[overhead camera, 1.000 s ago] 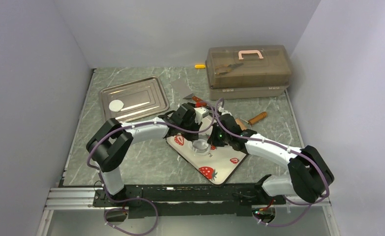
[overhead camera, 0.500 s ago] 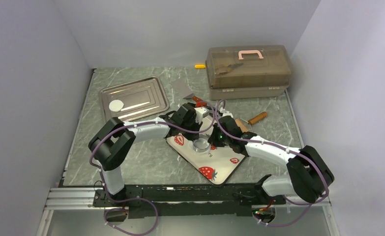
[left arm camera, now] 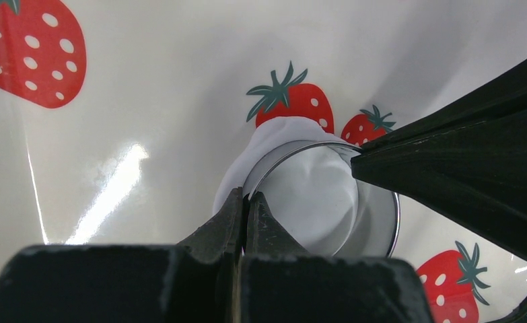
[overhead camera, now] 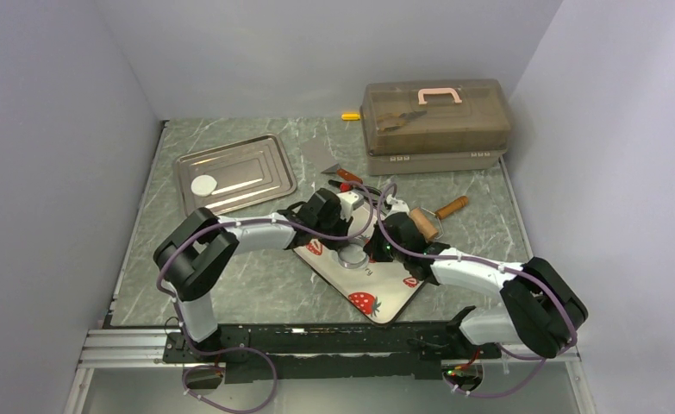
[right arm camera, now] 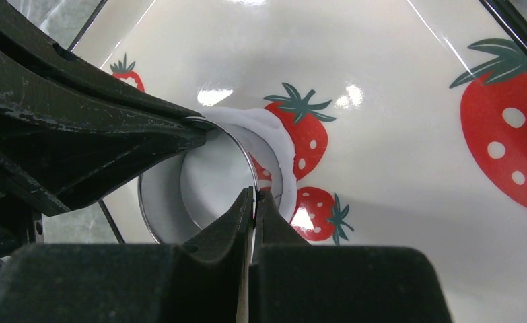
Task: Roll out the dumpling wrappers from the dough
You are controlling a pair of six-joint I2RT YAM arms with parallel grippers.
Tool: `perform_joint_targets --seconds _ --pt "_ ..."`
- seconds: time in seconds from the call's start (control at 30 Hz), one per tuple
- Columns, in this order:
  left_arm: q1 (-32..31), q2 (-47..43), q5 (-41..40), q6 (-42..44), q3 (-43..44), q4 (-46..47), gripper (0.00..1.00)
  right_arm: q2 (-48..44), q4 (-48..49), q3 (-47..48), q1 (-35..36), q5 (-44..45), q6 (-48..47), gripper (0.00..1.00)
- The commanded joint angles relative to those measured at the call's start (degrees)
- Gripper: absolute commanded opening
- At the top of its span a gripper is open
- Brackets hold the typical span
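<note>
A flattened white patch of dough (left arm camera: 274, 134) lies on the strawberry-print plate (overhead camera: 387, 295). A shiny round ring (overhead camera: 351, 255) stands on the dough, which bulges out past its far side (right arm camera: 278, 138). My left gripper (left arm camera: 247, 196) is shut on the ring's rim (left arm camera: 396, 219) from one side. Across from it, my right gripper (right arm camera: 255, 193) is shut on the opposite rim (right arm camera: 142, 202). One finished dumpling wrapper (overhead camera: 203, 185), a thin white disc, lies in the metal tray (overhead camera: 256, 159) at the back left.
A brown wooden roller (overhead camera: 422, 224) lies just behind my right wrist. A scraper with a red handle (overhead camera: 340, 173) and a wooden-handled tool (overhead camera: 452, 207) lie behind the plate. A brown lidded toolbox (overhead camera: 435, 121) and a small yellow item (overhead camera: 350, 116) sit at the back.
Both wrists have moved slightly down while staying on the ring. My right forearm has dropped lower, uncovering more of the roller.
</note>
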Motion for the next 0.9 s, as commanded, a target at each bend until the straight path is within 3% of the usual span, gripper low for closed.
perform_joint_targets --seconds 0.0,0.3,0.63,0.87 --pt "-0.4 2.2 -3.8 -2.8 -5.3 -1.1 0.0 1.7 -0.9 -1.9 2.1 -0.1 -0.9 0.0" --pt "-1.0 4.8 -6.7 -5.7 -11.6 1.9 0.0 1.5 -1.1 -0.9 5.6 1.7 0.6 0.0" --pt "-0.6 1.2 -1.2 -0.3 4.6 -8.6 0.0 -2.9 -10.4 2.7 6.4 4.5 -1.7 0.0" --pt "-0.7 -2.7 1.2 2.9 6.9 -9.6 0.21 -2.5 -9.9 4.2 6.5 4.3 -1.6 0.0"
